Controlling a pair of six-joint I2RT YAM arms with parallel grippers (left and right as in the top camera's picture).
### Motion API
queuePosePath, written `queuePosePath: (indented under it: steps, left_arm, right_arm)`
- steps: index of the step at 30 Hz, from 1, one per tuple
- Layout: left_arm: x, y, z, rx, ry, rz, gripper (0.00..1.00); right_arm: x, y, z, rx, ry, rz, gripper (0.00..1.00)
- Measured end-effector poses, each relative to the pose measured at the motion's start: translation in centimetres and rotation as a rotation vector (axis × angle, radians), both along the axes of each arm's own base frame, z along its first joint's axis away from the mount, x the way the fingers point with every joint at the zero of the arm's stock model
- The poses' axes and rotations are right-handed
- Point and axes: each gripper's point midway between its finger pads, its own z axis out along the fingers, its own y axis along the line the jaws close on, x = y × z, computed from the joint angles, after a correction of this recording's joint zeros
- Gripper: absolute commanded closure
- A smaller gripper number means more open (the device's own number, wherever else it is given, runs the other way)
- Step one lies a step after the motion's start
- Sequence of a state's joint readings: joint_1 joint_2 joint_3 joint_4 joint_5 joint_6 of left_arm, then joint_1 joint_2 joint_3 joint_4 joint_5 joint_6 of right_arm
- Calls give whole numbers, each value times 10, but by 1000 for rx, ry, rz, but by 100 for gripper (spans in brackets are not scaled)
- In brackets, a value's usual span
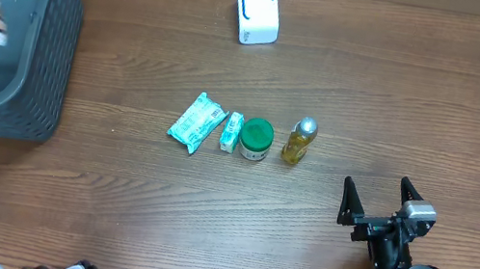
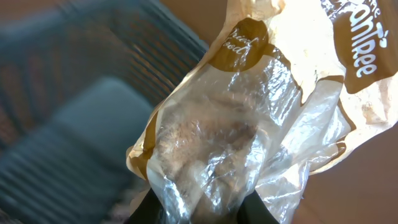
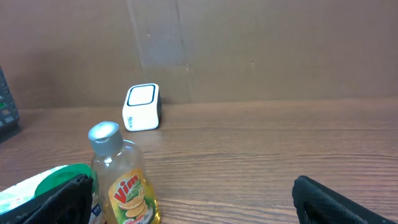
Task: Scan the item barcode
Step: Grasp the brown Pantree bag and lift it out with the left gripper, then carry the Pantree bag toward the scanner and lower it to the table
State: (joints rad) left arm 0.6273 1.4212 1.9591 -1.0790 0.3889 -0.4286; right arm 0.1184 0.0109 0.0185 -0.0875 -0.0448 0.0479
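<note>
At the far left of the tabletop (image 1: 110, 211) sits a dark mesh basket (image 1: 40, 42), and the overhead view is smeared there, so the pale blur above its rim is probably the held item and the arm carrying it. The left wrist view is plainer: the left gripper (image 2: 199, 211) is clenched on the lower end of a crinkled plastic bag (image 2: 249, 112), clear with brown and cream printing, its dark fingers (image 2: 146, 214) pinching the film from both sides. The bag hangs over the basket, whose grey floor and slatted wall show blurred behind it. Toward the middle, at the back edge of the wood, stands the scanner (image 1: 258, 10), a small white box with a dark-rimmed face, well apart from the bag. Nearer the front lies a short row of goods: a teal packet (image 1: 196, 123) lying flat and tilted, a small green-and-white packet (image 1: 231, 132) just beside it, a green-lidded jar (image 1: 256, 139) touching or nearly touching that, and then a bottle (image 1: 299, 140) of yellow liquid with a silver cap, standing upright a little apart. At the right, near the front edge, the right gripper (image 1: 376, 185) hovers well above the wood with its jaws spread wide and nothing between them, facing the bottle and the scanner beyond it.
</note>
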Motion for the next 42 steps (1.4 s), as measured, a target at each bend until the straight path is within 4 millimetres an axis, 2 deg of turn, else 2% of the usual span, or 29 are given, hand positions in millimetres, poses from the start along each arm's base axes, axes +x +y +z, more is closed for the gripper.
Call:
queuePosePath:
  steps: [4,10,17,25,30,42]
  left_arm:
    - [-9,-49,-30,-141,126,-116,96]
    - [-13,-102,-67,-237,299,-256,96]
    - [3,-159,-109,-194,417,-419,95]
    - [14,-208,-161,-91,519,-464,96]
    - [18,-220,-200,26,572,-379,96]
    - [30,-198,-270,154,571,-215,96]
  right_arm:
    - [0,0,0,0,0,0,0]
    - [0,0,0,0,0,0,0]
    - [0,0,0,0,0,0,0]
    - [0,0,0,0,1,0,0]
    - [0,0,0,0,1,0,0]
    - [0,0,0,0,1,0,0]
